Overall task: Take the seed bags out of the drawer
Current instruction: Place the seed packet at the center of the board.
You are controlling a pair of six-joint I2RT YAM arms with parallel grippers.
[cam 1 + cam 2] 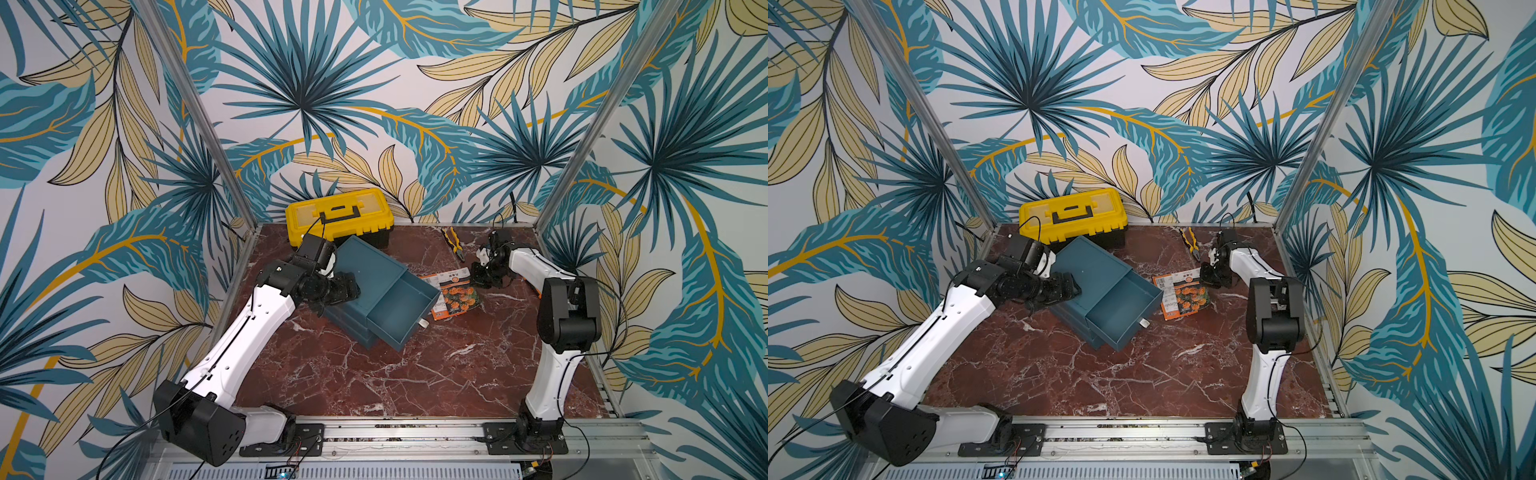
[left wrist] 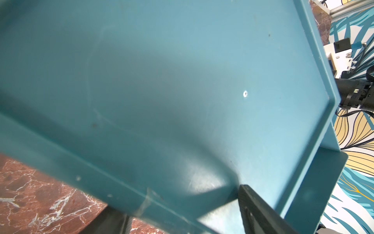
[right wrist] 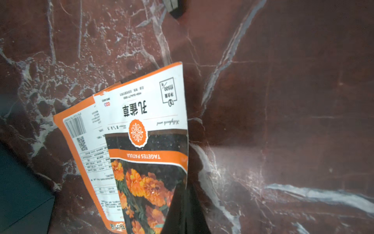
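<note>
orange seed bags (image 3: 141, 154), overlapping (one label-back up), marigold photo

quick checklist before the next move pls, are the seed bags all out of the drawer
1. Open drawer looks empty: ok.
2. Two orange seed bags lie overlapping on the table beside it: ok.
3. Right gripper shut at the upper bag's corner; actually pinching it: cannot tell.
4. Left gripper straddles the drawer unit rim, open, not clamped: ok.
5. Lower levels of the unit, contents hidden: cannot tell.
</note>
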